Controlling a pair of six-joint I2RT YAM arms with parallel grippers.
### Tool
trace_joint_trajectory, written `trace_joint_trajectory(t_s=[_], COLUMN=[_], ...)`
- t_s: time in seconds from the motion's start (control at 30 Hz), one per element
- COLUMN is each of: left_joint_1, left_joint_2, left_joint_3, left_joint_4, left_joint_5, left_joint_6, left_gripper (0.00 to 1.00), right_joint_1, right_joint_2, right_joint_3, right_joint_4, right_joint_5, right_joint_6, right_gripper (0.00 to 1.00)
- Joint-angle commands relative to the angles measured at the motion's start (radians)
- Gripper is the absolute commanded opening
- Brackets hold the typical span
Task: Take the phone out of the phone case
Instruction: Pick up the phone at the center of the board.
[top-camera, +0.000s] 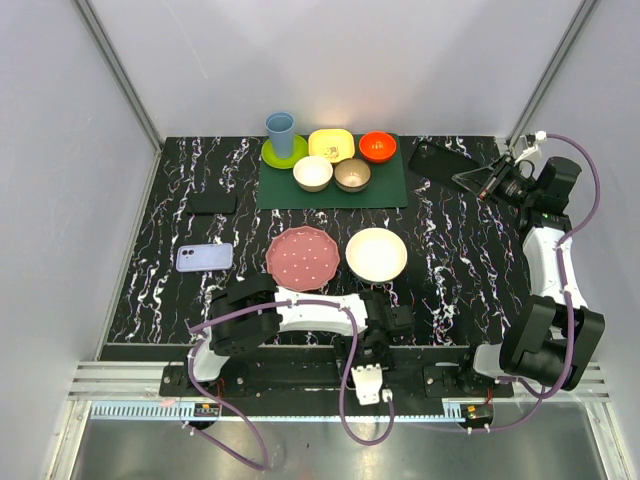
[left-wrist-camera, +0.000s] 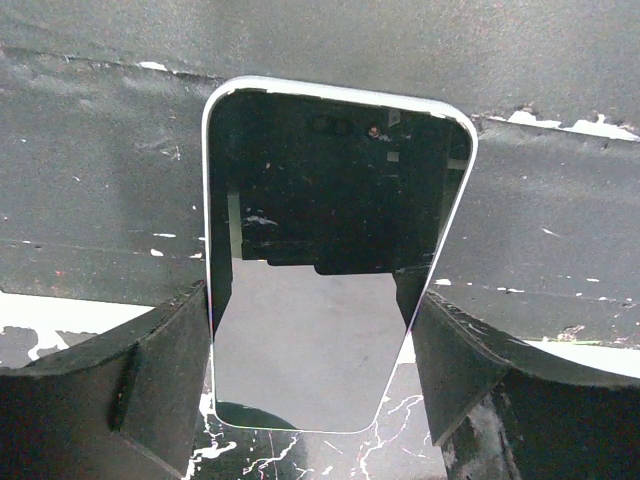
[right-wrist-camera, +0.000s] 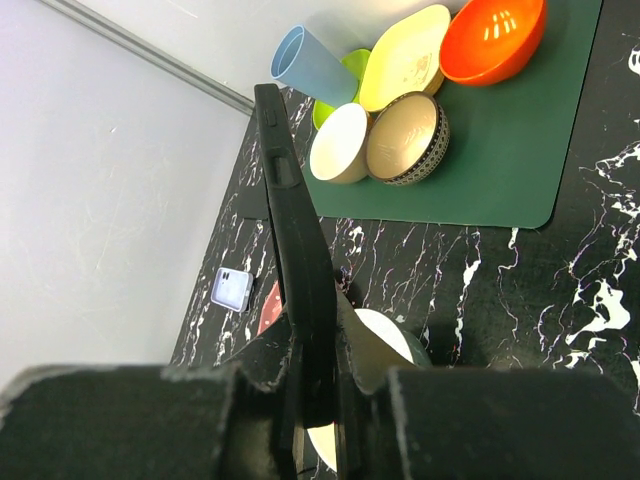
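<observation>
Lengthwise, the phone (left-wrist-camera: 335, 200) runs straight out from the left tool (left-wrist-camera: 312, 310).

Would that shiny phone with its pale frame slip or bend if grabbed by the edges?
Probably stiff: the phone looks like a flat, rigid slab. Its glossy screen seems slippery, but the thin metal rim probably gives better grip.

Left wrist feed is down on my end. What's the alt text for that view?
A black phone with a glossy screen, edged by a thin pale metal frame, sits between the left gripper's two black fingers, which flank its lower half; contact cannot be told. Behind it is a dark grey surface; black white-veined table shows below.
</observation>
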Motion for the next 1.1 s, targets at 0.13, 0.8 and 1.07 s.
trace_joint_trajectory(t_s=[0.13, 0.8, 1.07], left_joint_1=[-0.006, 0.029, 0.057], left_joint_2=[0.006, -0.043, -0.04], left_joint_3=[0.035, 0.091, 0.153], left_joint_4=[0.005, 0.037, 0.047], left_joint_5=[-0.004, 0.069, 0.1], left_joint_6=[-0.043, -0.205, -0.303], left_gripper=[0.34, 0.02, 0.01], right_joint_1=[-0.005, -0.018, -0.045], right_joint_2=[-0.025, -0.044, -0.051], right_joint_3=[0.002, 0.006, 0.005], right_joint_4=[0.067, 0.076, 0.092], right_joint_5=[-0.031, -0.042, -0.055], right_joint_6=[0.022, 0.042, 0.064], right_gripper=[0.0, 0.0, 0.0])
